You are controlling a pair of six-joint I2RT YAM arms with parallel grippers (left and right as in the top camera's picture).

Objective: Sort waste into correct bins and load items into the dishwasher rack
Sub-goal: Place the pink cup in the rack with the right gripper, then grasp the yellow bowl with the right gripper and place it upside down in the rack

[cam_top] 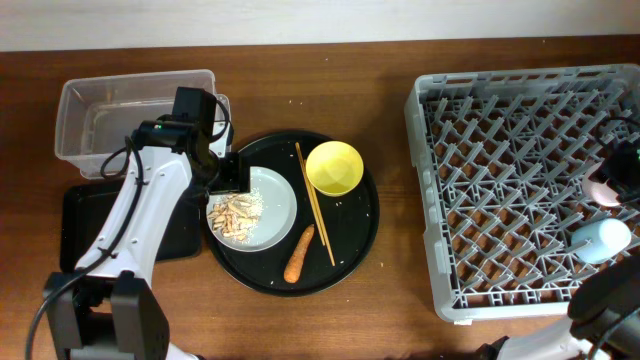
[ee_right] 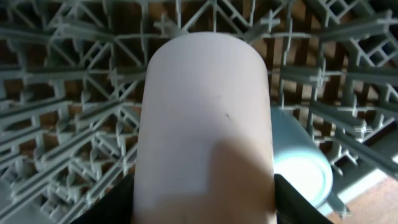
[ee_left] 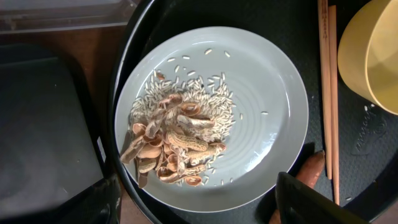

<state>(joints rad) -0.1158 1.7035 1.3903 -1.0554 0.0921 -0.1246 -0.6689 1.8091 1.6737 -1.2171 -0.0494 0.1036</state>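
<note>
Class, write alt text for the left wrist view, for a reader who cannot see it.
A pale grey round plate holds peanut shells and scattered rice, sitting on a round black tray. Wooden chopsticks, a yellow bowl and a carrot tip lie to its right; the open left gripper frames the bottom edge.

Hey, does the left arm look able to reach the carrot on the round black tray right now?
Probably yes. The left gripper hovers open over the plate, and the carrot lies uncovered just beyond it, beside the chopsticks.
</note>
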